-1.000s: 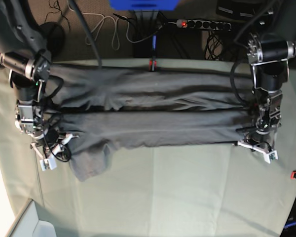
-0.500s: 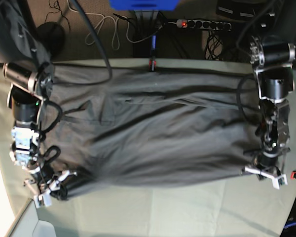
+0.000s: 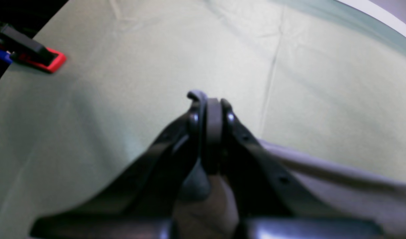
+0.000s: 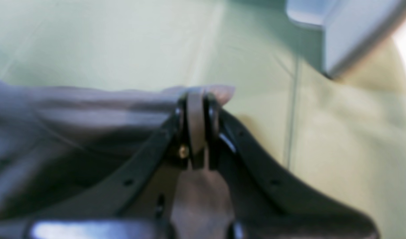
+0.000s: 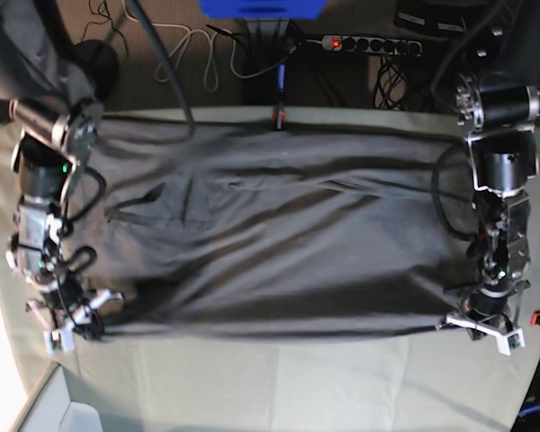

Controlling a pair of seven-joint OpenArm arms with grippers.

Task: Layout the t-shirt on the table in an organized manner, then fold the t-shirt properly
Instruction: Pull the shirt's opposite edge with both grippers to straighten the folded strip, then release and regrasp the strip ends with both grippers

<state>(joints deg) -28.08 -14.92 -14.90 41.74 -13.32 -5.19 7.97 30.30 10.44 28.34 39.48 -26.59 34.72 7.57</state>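
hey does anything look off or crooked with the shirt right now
Nothing looks damaged. The t-shirt is stretched wide between the left pincer and right pincer, both shut on its near edge, but long diagonal wrinkles cross it, so it is not flat on the table.

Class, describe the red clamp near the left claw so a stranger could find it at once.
Start at the table draped in pale green cloth and follow its edge beside the left claw. The red clamp sits there, a bright red thing against the pale green cloth.
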